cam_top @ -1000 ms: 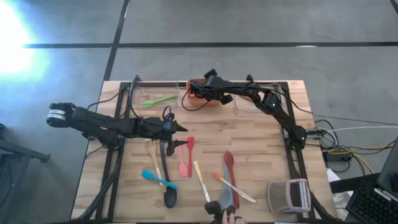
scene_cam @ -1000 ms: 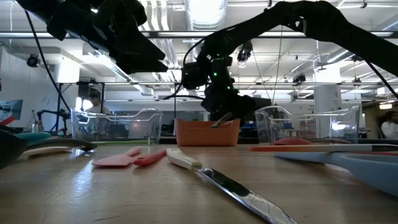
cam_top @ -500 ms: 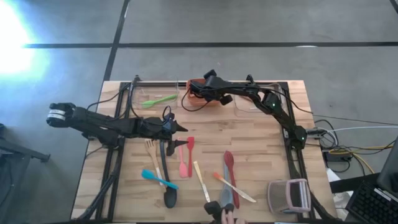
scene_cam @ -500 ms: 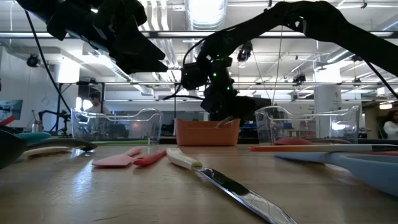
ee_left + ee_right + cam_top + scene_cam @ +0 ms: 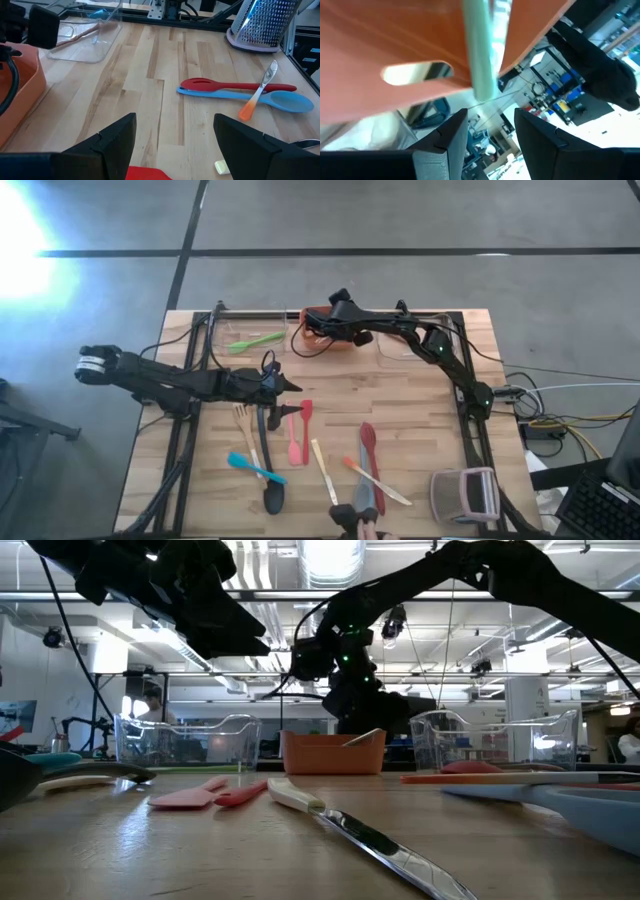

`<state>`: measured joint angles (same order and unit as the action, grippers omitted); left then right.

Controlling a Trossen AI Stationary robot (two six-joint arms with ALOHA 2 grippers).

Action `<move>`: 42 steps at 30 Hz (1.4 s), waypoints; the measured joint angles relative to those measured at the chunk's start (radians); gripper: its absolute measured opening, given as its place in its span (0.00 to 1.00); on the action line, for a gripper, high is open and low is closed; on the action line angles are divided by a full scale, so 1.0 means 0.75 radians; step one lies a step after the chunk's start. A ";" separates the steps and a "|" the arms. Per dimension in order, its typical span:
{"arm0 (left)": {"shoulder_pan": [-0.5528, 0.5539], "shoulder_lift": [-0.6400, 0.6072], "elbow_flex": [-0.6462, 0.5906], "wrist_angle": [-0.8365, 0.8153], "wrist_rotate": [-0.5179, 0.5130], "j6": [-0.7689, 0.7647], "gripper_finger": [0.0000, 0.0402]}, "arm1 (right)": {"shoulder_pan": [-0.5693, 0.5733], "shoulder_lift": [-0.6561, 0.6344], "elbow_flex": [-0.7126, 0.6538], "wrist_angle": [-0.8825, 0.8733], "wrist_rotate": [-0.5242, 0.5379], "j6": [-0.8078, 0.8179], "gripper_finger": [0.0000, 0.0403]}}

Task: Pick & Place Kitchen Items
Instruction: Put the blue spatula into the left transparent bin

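The right arm is reaching across the far side of the table (image 5: 420,420), and its right gripper (image 5: 318,330) is hanging over the orange bin (image 5: 333,752). Over the last second its jaws have been spreading; in the wrist view the fingers (image 5: 442,137) are now standing apart with nothing between them, and a pale utensil handle (image 5: 479,55) is lying free beyond them against the bin's orange wall. From table height that same pale handle is now leaning on the bin's rim, where a moment ago it was up at the gripper. I am reading this as a drop just completed: one item is in the bin and the right arm is free for another. The left gripper (image 5: 290,399) is hovering, unchanged, near the middle of the table with its jaws wide and empty, high above the red spatula (image 5: 305,416). Most utensils are still waiting on the near half: the red spoon (image 5: 235,85) on the blue spoon (image 5: 280,99), the pink spatula (image 5: 293,442), the wooden fork (image 5: 240,420). A green one (image 5: 255,340) is lying in the clear bin (image 5: 222,340).
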<state>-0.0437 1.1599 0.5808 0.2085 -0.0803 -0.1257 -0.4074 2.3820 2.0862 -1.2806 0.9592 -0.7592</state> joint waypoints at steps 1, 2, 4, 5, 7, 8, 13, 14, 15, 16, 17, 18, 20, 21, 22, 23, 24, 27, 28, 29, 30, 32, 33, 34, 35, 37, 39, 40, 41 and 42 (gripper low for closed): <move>-0.001 0.000 0.000 0.000 0.000 0.000 0.67 | 0.003 -0.004 0.005 0.000 0.013 0.000 0.39; 0.000 0.000 0.000 0.000 0.000 -0.001 0.67 | 0.007 -0.006 0.012 -0.001 0.022 0.000 0.39; 0.000 0.000 0.000 0.000 0.000 -0.001 0.67 | 0.016 -0.015 0.029 0.000 0.030 0.007 0.38; 0.000 0.000 0.000 0.000 0.000 -0.001 0.67 | 0.020 -0.019 0.035 -0.001 0.034 0.015 0.38; 0.000 0.000 0.000 0.000 0.000 -0.001 0.67 | 0.028 -0.034 0.047 0.000 0.038 0.032 0.36; -0.001 0.000 0.000 0.000 0.000 -0.001 0.67 | 0.033 -0.047 0.047 0.000 0.038 0.041 0.35; 0.000 0.000 0.000 0.001 0.000 -0.001 0.67 | 0.056 -0.115 0.048 -0.012 0.008 0.076 0.30; 0.000 0.000 0.000 0.000 0.000 -0.002 0.67 | 0.058 -0.132 0.048 -0.019 -0.028 0.093 0.28; 0.000 0.000 0.000 0.000 0.000 -0.005 0.67 | 0.059 -0.151 0.048 -0.028 -0.070 0.114 0.27; 0.000 0.000 0.000 0.001 0.000 -0.006 0.67 | 0.061 -0.170 0.048 -0.033 -0.113 0.140 0.26; 0.000 0.000 0.000 0.001 0.000 -0.006 0.67 | 0.061 -0.193 0.048 -0.039 -0.151 0.171 0.24; -0.001 0.000 0.000 0.000 0.000 -0.006 0.67 | 0.060 -0.214 0.048 -0.052 -0.193 0.205 0.22; 0.000 0.000 0.000 0.001 0.001 -0.007 0.67 | 0.062 -0.260 0.048 -0.079 -0.267 0.279 0.18; 0.000 0.000 0.000 0.000 0.001 -0.007 0.67 | 0.066 -0.282 0.048 -0.096 -0.304 0.322 0.16; 0.000 0.000 0.000 0.001 0.001 -0.008 0.67 | 0.068 -0.307 0.048 -0.120 -0.339 0.365 0.14; 0.000 0.000 0.000 0.000 0.001 -0.008 0.67 | 0.073 -0.331 0.048 -0.147 -0.378 0.406 0.12; -0.001 0.000 0.000 0.000 0.001 -0.008 0.67 | 0.078 -0.355 0.048 -0.170 -0.415 0.447 0.09; 0.000 0.000 0.000 0.001 0.001 -0.021 0.67 | 0.095 -0.429 0.048 -0.234 -0.510 0.549 0.04; 0.000 0.000 0.000 0.000 0.001 -0.036 0.67 | 0.103 -0.454 0.048 -0.249 -0.536 0.577 0.03; 0.000 0.000 0.000 0.000 0.001 -0.047 0.67 | 0.110 -0.478 0.048 -0.256 -0.558 0.598 0.03; 0.000 0.000 0.000 0.000 0.001 -0.050 0.67 | 0.117 -0.506 0.048 -0.263 -0.579 0.621 0.02; 0.000 0.000 0.000 0.000 0.001 -0.051 0.67 | 0.132 -0.558 0.048 -0.276 -0.620 0.655 0.02; 0.000 0.000 0.000 0.001 0.001 -0.051 0.67 | 0.139 -0.584 0.048 -0.275 -0.649 0.673 0.02; 0.000 0.000 0.000 0.000 0.001 -0.052 0.67 | 0.145 -0.610 0.048 -0.276 -0.681 0.692 0.02; 0.000 0.000 0.001 0.000 0.001 -0.052 0.67 | 0.150 -0.636 0.048 -0.276 -0.717 0.712 0.02; -0.001 0.000 0.000 0.001 0.001 -0.052 0.67 | 0.162 -0.683 0.048 -0.276 -0.798 0.764 0.02; 0.000 0.000 0.000 0.000 0.001 -0.052 0.67 | 0.172 -0.729 0.048 -0.277 -0.883 0.818 0.02; 0.000 0.000 0.000 0.000 0.001 -0.052 0.67 | 0.178 -0.749 0.048 -0.277 -0.927 0.844 0.02; 0.000 0.000 0.000 0.000 0.001 -0.052 0.67 | 0.185 -0.764 0.048 -0.276 -0.974 0.869 0.02; 0.000 0.000 0.000 0.000 0.001 -0.052 0.67 | 0.192 -0.781 0.048 -0.277 -1.025 0.894 0.02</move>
<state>-0.0437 1.1599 0.5810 0.2086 -0.0799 -0.1650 -0.2635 1.7965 2.1223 -1.4887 0.1901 -0.0885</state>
